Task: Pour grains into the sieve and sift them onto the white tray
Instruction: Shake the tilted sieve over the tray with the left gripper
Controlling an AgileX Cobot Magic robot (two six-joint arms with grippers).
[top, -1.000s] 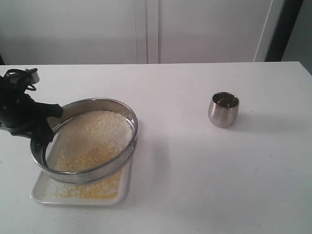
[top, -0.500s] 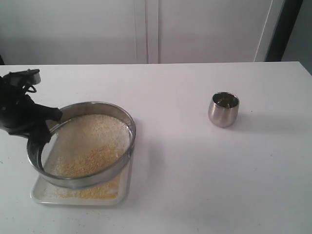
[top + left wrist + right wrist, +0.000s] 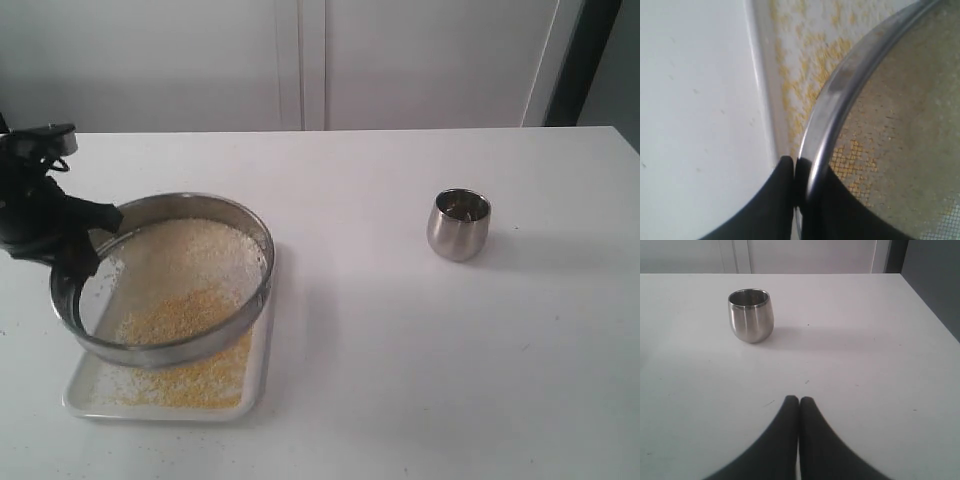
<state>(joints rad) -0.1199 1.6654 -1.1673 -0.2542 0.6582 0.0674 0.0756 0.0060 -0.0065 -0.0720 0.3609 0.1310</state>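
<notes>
The sieve (image 3: 250, 225), a wide steel ring with mesh bottom, hangs tilted above the white tray (image 3: 80, 392) at the left. My left gripper (image 3: 88, 240) is shut on its left rim; the wrist view shows the rim (image 3: 840, 90) pinched between the black fingers (image 3: 782, 190). Grains (image 3: 185, 270) lie in the sieve, pale ones high, golden ones low. Fine golden grains (image 3: 195, 380) cover the tray (image 3: 760, 85). My right gripper (image 3: 799, 402) is shut on nothing above the table, out of the exterior view.
A small rounded steel cup (image 3: 459, 224) stands upright on the white table (image 3: 420, 380) at the right, also in the right wrist view as the cup (image 3: 751, 315) ahead of the shut fingers. White cabinet doors stand behind the table.
The left gripper and sieve moved up and back, to the left. The grains shifted in the mesh, and more golden grains lie on the tray. The cup did not move.
</notes>
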